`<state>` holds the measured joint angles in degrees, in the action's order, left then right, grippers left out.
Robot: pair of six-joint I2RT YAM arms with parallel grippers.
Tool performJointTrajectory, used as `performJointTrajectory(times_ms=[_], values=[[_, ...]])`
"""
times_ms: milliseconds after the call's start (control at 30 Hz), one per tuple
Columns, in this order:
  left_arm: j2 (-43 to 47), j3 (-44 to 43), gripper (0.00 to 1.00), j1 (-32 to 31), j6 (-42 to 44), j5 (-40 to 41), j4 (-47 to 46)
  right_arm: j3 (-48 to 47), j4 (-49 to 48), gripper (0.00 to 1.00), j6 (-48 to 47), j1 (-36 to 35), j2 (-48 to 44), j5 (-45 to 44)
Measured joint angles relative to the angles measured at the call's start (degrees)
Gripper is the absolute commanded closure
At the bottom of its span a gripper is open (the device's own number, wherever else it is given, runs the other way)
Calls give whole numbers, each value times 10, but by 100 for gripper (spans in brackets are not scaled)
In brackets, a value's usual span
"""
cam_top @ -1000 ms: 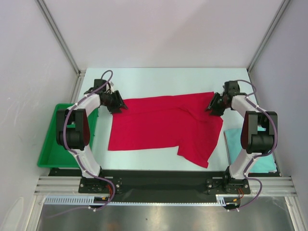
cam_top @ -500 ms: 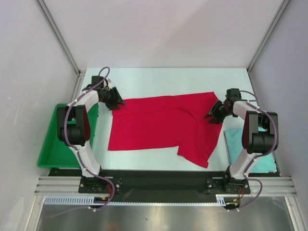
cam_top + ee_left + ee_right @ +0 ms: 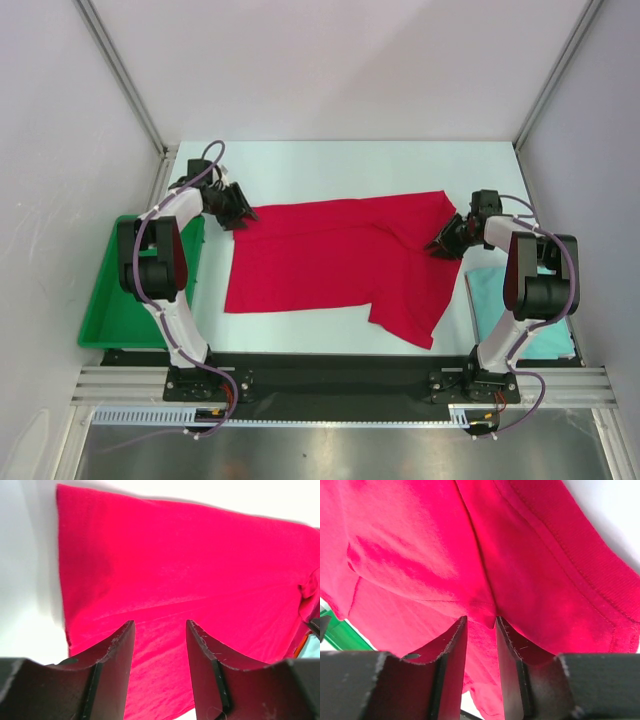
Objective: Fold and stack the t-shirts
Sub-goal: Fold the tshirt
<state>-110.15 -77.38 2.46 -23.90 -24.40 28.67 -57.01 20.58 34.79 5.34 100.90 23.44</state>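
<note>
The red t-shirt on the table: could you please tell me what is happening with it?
The red t-shirt lies spread out, its far side already folded over. The left gripper hovers open at its left edge, while the right gripper is closing on a fold at its right end. A folded teal shirt lies beside the right arm.

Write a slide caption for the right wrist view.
Right hand straddling a fold of the red t-shirt, fingers nearly together.

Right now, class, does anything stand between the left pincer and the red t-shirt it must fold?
Nothing visible does. The left pincer stands open directly over the red t-shirt, near its edge, with only bare cloth showing in the gap.
</note>
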Motion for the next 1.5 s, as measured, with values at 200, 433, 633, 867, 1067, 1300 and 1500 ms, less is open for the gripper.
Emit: performJointTrajectory(times_ms=[200,433,633,867,1067,1300,1500], values=[[-5,0,50,8,0,0,0,0,-14,69,2,0,0,0],[-5,0,50,13,0,0,-1,-1,-15,99,3,1,0,0],[-9,0,49,23,0,0,-1,-3,5,100,6,2,-18,-1],[-51,-12,50,29,0,2,-3,5,18,100,33,-2,-102,-10],[-60,-18,50,29,-1,2,-3,21,21,100,47,-7,-116,-18],[-59,-18,46,30,0,3,-2,46,40,100,56,-15,-132,-33],[-43,-11,45,30,5,21,7,61,35,100,54,-14,-133,-46]])
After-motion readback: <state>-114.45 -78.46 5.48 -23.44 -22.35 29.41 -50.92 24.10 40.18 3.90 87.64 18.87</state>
